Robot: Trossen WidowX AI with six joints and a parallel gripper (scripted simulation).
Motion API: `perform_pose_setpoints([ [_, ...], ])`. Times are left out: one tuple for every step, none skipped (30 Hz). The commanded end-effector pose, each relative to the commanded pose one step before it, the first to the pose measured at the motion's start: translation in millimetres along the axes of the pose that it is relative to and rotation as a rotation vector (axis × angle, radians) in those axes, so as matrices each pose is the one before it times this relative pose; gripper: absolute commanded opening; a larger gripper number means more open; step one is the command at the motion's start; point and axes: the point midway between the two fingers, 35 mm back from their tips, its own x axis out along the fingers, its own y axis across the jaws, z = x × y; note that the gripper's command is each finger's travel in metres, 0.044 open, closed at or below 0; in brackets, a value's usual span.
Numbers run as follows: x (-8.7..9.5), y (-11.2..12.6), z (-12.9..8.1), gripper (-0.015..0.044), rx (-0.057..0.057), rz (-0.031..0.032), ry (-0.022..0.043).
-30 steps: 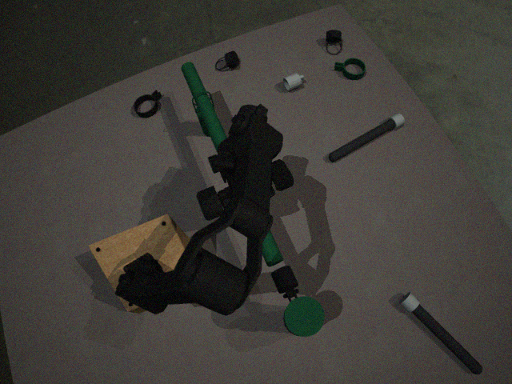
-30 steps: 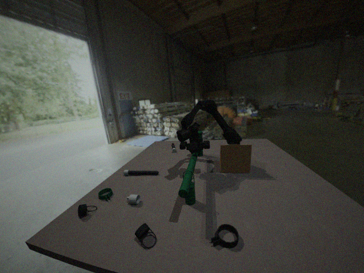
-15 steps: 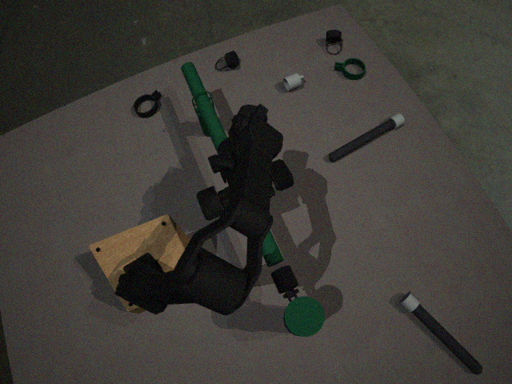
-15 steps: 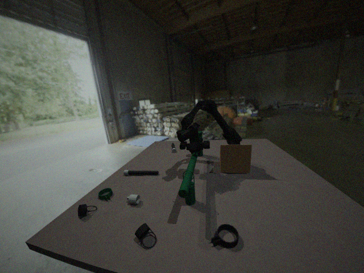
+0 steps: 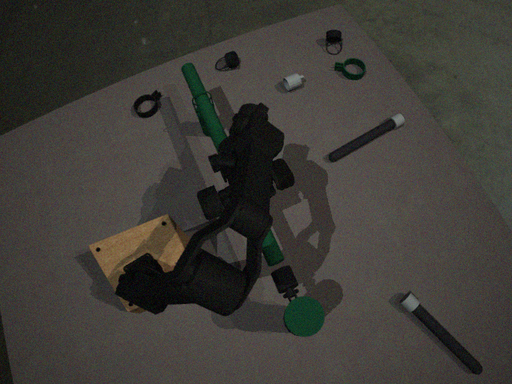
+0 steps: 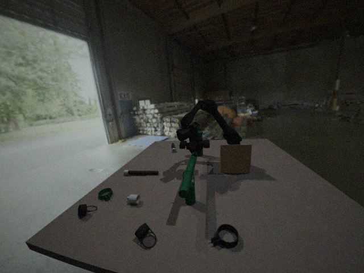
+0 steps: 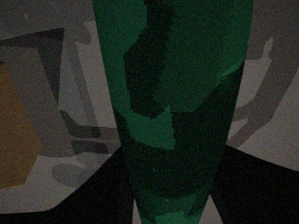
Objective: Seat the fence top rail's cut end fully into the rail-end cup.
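The green top rail (image 5: 190, 76) (image 6: 191, 167) (image 7: 187, 84) runs through the wire loop (image 5: 211, 97) of the loop cap on the short green post (image 6: 191, 195). My gripper (image 6: 194, 144) (image 7: 163, 145) is shut on the rail, with a finger on each side in the wrist view; the arm hides the fingertips in the top view. The rail's cut end (image 5: 274, 256) points at the black rail-end cup (image 5: 284, 278), with a small gap between them. The cup hangs beside the big post's green cap (image 5: 304, 316). The cap hides the brace band from above, so its height is unclear.
A wooden block (image 5: 136, 239) (image 6: 235, 158) stands beside the arm. Two dark rods (image 5: 359, 141) (image 5: 446, 332) with white ends lie right of the rail. A black ring (image 5: 140, 111), a green ring (image 5: 359, 76), a white cup (image 5: 293, 82) and two black loop caps (image 5: 232, 60) (image 5: 334, 36) lie farther back.
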Motion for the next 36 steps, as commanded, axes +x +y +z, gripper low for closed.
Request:
perform_pose_setpoints([
  [-3.09, -1.53, -2.43, 0.0, 0.0022, -0.00554, 0.00111],
  [-0.24, -0.1, -0.24, 0.0, 0.0, 0.0, 0.0],
  [-0.23, -0.09, -0.24, 0.0, 0.0, 0.0, 0.0],
  [-0.18, -0.1, -0.25, 0.0, 0.0, 0.0, 0.00001],
  [0.1, 0.0, -0.26, 0.0, 0.0, 0.00008, -0.00001],
  [0.19, 0.01, -0.49, 0.0, -0.0001, 0.00016, -0.00002],
  [0.28, 0.01, -0.73, 0.0, -0.0001, 0.00023, -0.00002],
  [0.38, 0.02, -0.98, 0.0, -0.0002, 0.00031, -0.00002],
  [0.45, 0.03, -1.14, 0.0, -0.0002, 0.00036, -0.00002],
  [0.51, 0.04, -1.29, 0.0, -0.0002, 0.00042, -0.00002],
  [0.56, 0.06, -1.4, 0.0, -0.0003, 0.00045, -0.00001],
  [0.58, 0.07, -1.45, 0.0, -0.0003, 0.00047, 0.0],
  [0.59, 0.08, -1.47, 0.0, -0.0003, 0.00048, 0.0],
  [0.59, 0.09, -1.47, 0.0, -0.0003, 0.00048, 0.00001],
  [0.6, 0.1, -1.47, 0.0, -0.0003, 0.00049, 0.00002],
  [0.6, 0.11, -1.47, 0.0, -0.0003, 0.00049, 0.00003],
  [0.6, 0.12, -1.47, 0.0, -0.0002, 0.00049, 0.00004],
  [0.6, 0.13, -1.46, 0.0, -0.0002, 0.00049, 0.00005],
  [0.48, 0.11, -1.16, 0.0, -0.0002, 0.00039, 0.00005],
  [0.29, 0.07, -0.7, 0.0, -0.0001, 0.00024, 0.00003],
  [0.1, 0.02, -0.23, 0.0, 0.0, 0.00008, 0.00001],
  [0.0, 0.0, 0.0, 0.0, 0.0, 0.0, 0.0],
  [0.0, 0.0, 0.0, 0.0, 0.0, 0.0, 0.0],
  [0.0, 0.0, 0.0, 0.0, 0.0, 0.0, 0.0],
  [0.0, 0.0, 0.0, 0.0, 0.0, 0.0, 0.0],
  [0.0, 0.0, 0.0, 0.0, 0.0, 0.0, 0.0],
  [0.32, 0.24, 0.83, 0.0, 0.0002, 0.00196, -0.00097],
  [0.33, 0.24, 0.83, 0.0, 0.0002, 0.00196, -0.00096],
  [0.33, 0.24, 0.83, 0.0, 0.0002, 0.00197, -0.00096],
  [0.33, 0.24, 0.83, 0.0, 0.0002, 0.00197, -0.00096],
  [0.0, 0.0, 0.0, 0.0, 0.0, 0.0, 0.0],
  [0.0, 0.0, 0.0, 0.0, 0.0, 0.0, 0.0],
  [0.0, 0.0, 0.0, 0.0, 0.0, 0.0, 0.0],
  [0.0, 0.0, 0.0, 0.0, 0.0, 0.0, 0.0],
  [0.0, 0.0, 0.0, 0.0, 0.0, 0.0, 0.0],
  [-0.03, 0.0, -0.02, 0.0, 0.0, 0.0, 0.0001],
])
